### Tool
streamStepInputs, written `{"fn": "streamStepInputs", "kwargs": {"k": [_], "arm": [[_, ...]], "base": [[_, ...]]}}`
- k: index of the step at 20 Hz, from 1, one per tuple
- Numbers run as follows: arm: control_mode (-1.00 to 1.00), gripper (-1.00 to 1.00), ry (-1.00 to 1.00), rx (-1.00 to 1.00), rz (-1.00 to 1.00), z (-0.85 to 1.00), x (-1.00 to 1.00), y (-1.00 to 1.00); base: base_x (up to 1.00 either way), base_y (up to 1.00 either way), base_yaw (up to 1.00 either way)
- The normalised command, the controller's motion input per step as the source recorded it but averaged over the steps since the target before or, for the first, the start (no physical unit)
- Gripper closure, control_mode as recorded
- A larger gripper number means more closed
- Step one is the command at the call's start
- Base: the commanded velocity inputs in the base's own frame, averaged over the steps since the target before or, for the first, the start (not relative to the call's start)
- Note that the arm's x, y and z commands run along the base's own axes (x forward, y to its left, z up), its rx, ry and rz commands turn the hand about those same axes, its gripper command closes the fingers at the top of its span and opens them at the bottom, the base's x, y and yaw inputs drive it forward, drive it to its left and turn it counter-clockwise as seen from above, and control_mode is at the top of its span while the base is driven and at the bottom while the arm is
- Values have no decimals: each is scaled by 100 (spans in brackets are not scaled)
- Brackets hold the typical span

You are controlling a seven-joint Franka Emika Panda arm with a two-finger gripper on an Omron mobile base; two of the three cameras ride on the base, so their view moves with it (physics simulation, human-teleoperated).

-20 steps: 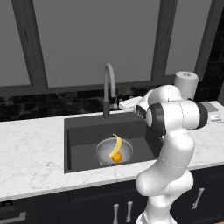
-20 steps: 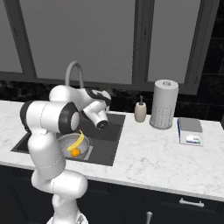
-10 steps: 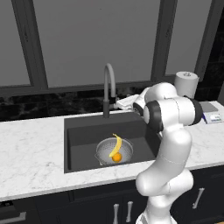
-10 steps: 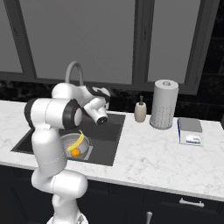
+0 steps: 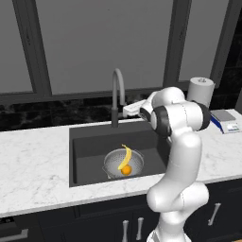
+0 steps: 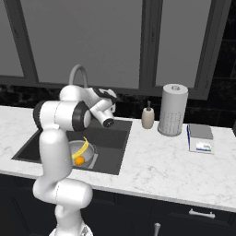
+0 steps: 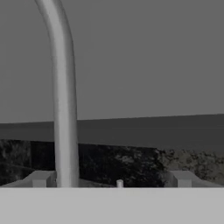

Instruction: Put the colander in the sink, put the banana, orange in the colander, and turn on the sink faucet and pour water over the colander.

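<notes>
Closing on the tap, notes from that moment:

claw state: gripper had its jaws spread wide with nothing between them; both fingertips sat low in the hand view, one either side of centre.
claw position: in the left base view the gripper was up at stem height, just beside the sink faucet, on the side toward the paper-towel roll.
target: the sink faucet stood ahead of the claw and off toward the finger on the left of the hand view, almost in line with it. A small light stub showed low between the fingers (probably the side lever, too small to be sure).
long axis: the faucet stem ran upright, top to bottom of the hand view, and curved over at the top. Jaws opened across that axis.
key relation: the lever, not the stem, was my guess for the contact point; it lay ahead and about centred in the gap, the stem offset to one side.
rest of task: colander sat in the sink, below and nearer the base than the claw, with banana and orange inside. Same in the right base view: colander, banana, orange.
judgement: fruit steps looked done; water was what remained.
</notes>
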Motion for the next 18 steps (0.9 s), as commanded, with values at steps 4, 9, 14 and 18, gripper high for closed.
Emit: {"fn": "streamStepInputs", "kwargs": {"k": [4, 9, 14, 18], "arm": [[-100, -100, 0, -1, 0, -18, 31, 0], [-100, -100, 0, -4, 0, -18, 29, 0], [-100, -100, 0, -5, 0, -11, 28, 0], [-100, -100, 0, -7, 0, -7, 20, 8]], "base": [[0, 0, 0], [0, 0, 0], [0, 0, 0], [0, 0, 0]]}}
